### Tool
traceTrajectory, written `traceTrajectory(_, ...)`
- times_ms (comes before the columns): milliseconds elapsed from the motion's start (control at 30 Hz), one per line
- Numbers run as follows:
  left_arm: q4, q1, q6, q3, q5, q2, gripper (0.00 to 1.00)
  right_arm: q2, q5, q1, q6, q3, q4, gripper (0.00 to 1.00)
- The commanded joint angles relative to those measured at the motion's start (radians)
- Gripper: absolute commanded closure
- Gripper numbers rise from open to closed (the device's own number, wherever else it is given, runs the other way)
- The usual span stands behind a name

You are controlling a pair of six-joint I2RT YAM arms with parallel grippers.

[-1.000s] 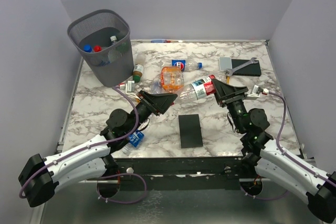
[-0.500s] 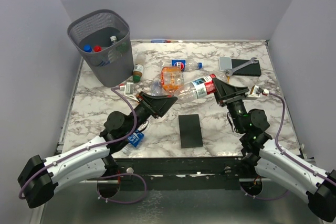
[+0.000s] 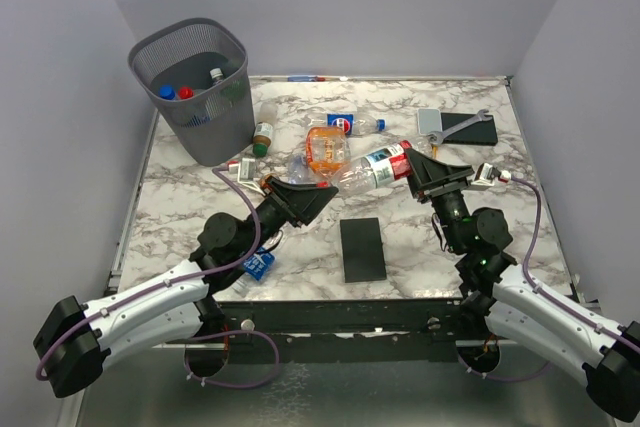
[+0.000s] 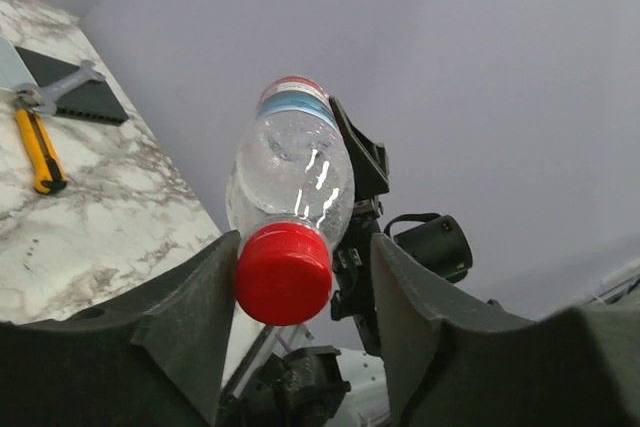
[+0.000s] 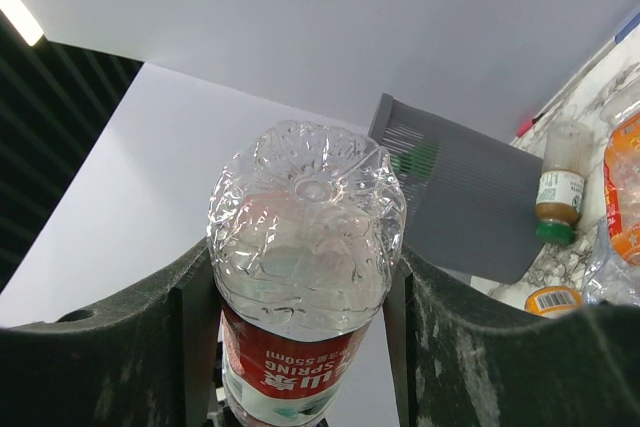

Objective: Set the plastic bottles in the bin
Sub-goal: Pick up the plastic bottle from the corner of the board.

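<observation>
While right tool (image 3: 410, 167) pinches a clear bottle (image 3: 372, 169), left tool (image 4: 305, 259) spread round its red cap (image 4: 284, 272), orange bottle (image 3: 327, 150) near

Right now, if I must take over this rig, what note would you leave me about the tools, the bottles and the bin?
Right tool: shut on a clear bottle, held in the air between the arms.
Left tool: open around that bottle's red cap, not gripping it yet.
Done: at least three bottles are in the bin.
Left: the held bottle, plus several on the table, among them an orange bottle, a brown bottle and a blue-label bottle by the left arm.
</observation>
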Motion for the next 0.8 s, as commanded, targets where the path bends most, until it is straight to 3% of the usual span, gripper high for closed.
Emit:
traceTrajectory(0, 0.04, -0.002, -0.015, 0.004, 0.096, 0.013, 0.35, 0.01, 0.022, -0.006, -0.01, -0.015, 0.008, 0.59)
traceTrajectory(33, 0.039, -0.003, -0.015, 0.005, 0.103, 0.015, 0.31, 0.009, 0.023, -0.006, -0.011, -0.016, 0.007, 0.59)
traceTrajectory(100, 0.039, -0.002, -0.015, 0.004, 0.112, 0.016, 0.31, 0.005, 0.025, -0.006, -0.014, -0.014, 0.002, 0.59)
traceTrajectory(333, 0.038, -0.003, 0.001, -0.007, 0.104, -0.007, 0.79, -0.001, 0.013, -0.006, -0.02, -0.01, -0.01, 0.59)
traceTrajectory(400, 0.037, -0.003, 0.025, -0.008, 0.095, -0.019, 0.96, -0.004, 0.003, -0.006, -0.031, -0.005, -0.017, 0.58)
traceTrajectory(467, 0.019, -0.003, 0.046, -0.003, 0.074, -0.037, 1.0, -0.014, -0.013, -0.007, -0.053, 0.005, -0.034, 0.55)
traceTrajectory(533, -0.021, -0.003, 0.081, 0.013, 0.05, -0.059, 1.0, -0.032, -0.037, -0.006, -0.089, 0.022, -0.068, 0.43)
traceTrajectory(633, -0.123, -0.002, 0.168, 0.061, 0.014, -0.098, 1.0, -0.067, -0.109, -0.006, -0.203, 0.115, -0.243, 0.07)
traceTrajectory(667, -0.171, -0.002, 0.205, 0.088, 0.004, -0.11, 1.0, -0.072, -0.138, -0.006, -0.254, 0.174, -0.342, 0.01)
traceTrajectory(767, -0.344, 0.001, 0.337, 0.186, 0.013, -0.125, 1.0, -0.076, -0.192, -0.006, -0.414, 0.336, -0.663, 0.0)
